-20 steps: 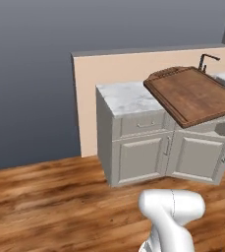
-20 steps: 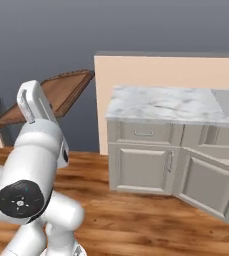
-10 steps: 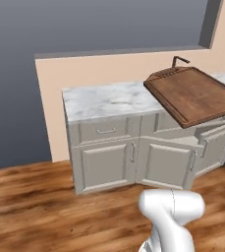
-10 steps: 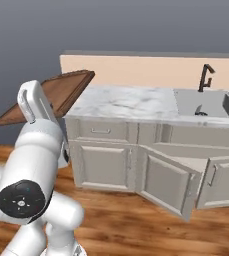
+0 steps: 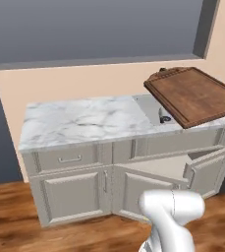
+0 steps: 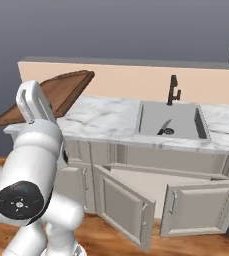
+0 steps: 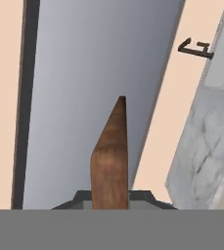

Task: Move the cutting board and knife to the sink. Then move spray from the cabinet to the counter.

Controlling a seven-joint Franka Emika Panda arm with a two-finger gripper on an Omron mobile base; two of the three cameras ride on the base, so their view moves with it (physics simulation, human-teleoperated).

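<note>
Both base views look forward and down from behind the arm, sharing the marble worktop (image 5: 84, 120) and sink (image 6: 171, 120); the hand view looks close along the cutting board (image 7: 111, 161).

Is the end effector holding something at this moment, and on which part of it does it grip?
Yes. The end effector is shut on the cutting board, gripping it by one edge; the hand view looks along the board edge-on. Which edge cannot be told.

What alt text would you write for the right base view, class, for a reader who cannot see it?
The white robot arm holds a reddish-brown cutting board up at the left, higher than a white marble counter. Further right, a knife lies in the sink below a dark faucet, and two cream cabinet doors hang open underneath.
</note>
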